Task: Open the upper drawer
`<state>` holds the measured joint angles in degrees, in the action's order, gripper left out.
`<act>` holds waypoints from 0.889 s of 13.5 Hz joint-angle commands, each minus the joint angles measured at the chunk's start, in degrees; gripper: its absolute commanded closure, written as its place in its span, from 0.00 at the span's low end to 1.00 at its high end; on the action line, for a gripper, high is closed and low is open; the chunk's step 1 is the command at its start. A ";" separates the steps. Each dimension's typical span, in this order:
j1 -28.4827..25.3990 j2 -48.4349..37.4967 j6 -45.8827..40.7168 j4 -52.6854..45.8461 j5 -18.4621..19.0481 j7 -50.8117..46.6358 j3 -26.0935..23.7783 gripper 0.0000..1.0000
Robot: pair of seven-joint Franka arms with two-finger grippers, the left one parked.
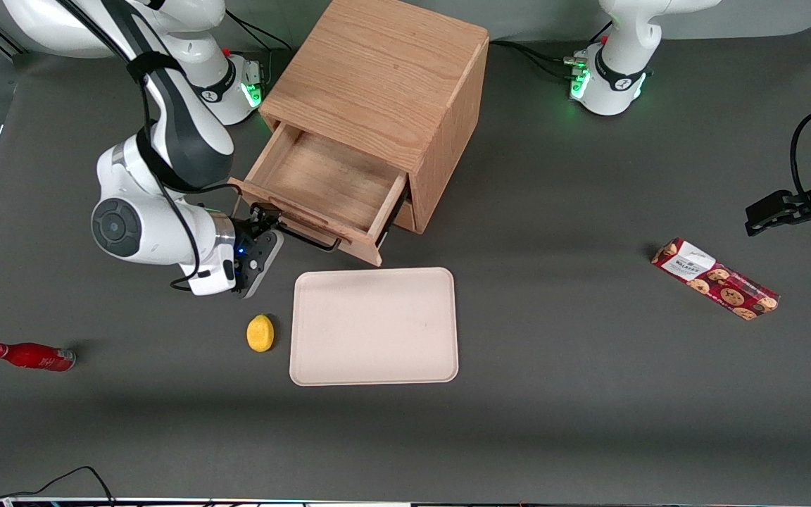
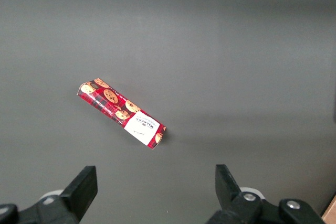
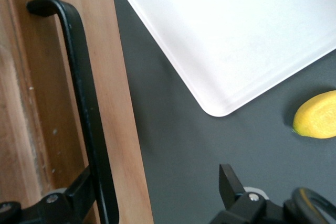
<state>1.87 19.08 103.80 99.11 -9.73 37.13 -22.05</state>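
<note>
The upper drawer [image 1: 328, 179] of the oak cabinet [image 1: 377, 77] is pulled out, and its bare wooden inside shows. Its thin dark bar handle [image 1: 310, 239] runs along the drawer front [image 3: 118, 103], nearer the front camera. My right gripper [image 1: 265, 225] is at the handle's end toward the working arm. In the right wrist view the gripper [image 3: 156, 182] is open: one finger sits against the handle [image 3: 84, 103] and the other stands well apart over the table. The bottom drawer is hidden under the upper one.
A pale tray [image 1: 374, 325] lies just in front of the drawer, also in the right wrist view [image 3: 226, 30]. A lemon [image 1: 260, 332] lies beside it. A red bottle [image 1: 31, 355] lies toward the working arm's end. A cookie box [image 1: 715, 278] lies toward the parked arm's end.
</note>
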 commanded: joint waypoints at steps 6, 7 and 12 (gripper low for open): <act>-0.20 4.04 -2.99 -6.91 0.77 2.94 1.48 0.00; -0.20 4.13 -2.99 -7.08 0.77 3.21 1.74 0.00; -0.29 5.88 -3.34 -9.72 0.85 3.21 1.83 0.00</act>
<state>1.90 22.74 102.00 92.86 -9.72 39.10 -20.63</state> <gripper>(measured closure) 0.000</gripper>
